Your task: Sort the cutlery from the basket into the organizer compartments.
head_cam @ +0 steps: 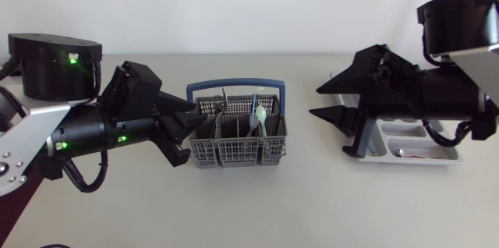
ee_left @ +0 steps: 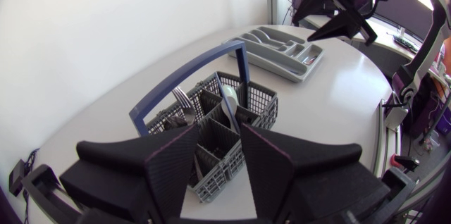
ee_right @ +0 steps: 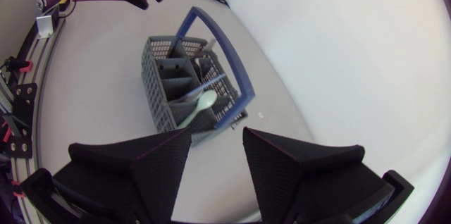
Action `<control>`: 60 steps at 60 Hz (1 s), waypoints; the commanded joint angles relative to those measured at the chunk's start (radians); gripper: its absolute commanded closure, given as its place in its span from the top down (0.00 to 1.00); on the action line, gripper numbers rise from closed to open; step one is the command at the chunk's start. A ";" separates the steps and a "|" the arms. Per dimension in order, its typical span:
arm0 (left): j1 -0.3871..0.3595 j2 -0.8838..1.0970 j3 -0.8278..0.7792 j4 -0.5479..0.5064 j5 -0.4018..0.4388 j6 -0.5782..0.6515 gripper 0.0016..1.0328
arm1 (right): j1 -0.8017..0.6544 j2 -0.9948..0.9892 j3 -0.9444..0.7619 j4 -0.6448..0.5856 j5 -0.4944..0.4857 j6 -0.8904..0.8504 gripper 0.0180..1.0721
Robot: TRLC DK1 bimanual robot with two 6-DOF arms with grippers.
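Grey plastic mesh basket with blue hoop handle (head_cam: 236,143) sits just ahead of the open, empty left fingers (ee_left: 173,168). They should probably drop straight onto one utensil, avoiding the hoop. The right fingers (ee_right: 158,168) are open too.

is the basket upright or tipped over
Upright: the basket stands on its base, blue handle arched above, pale green spoon poking up from a compartment.

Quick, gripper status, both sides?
Left gripper: open, holding nothing.
Right gripper: open, holding nothing.
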 commanded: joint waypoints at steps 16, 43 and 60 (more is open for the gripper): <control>0.051 0.009 -0.069 0.066 0.000 0.003 0.41 | 0.322 0.082 -0.054 0.248 0.194 0.316 0.52; 0.117 0.063 -0.099 0.167 0.052 0.023 0.41 | 0.400 0.312 0.017 0.464 0.274 0.527 0.52; 0.123 0.103 -0.107 0.228 0.057 0.039 0.41 | 0.433 0.453 0.015 0.671 0.372 0.606 0.49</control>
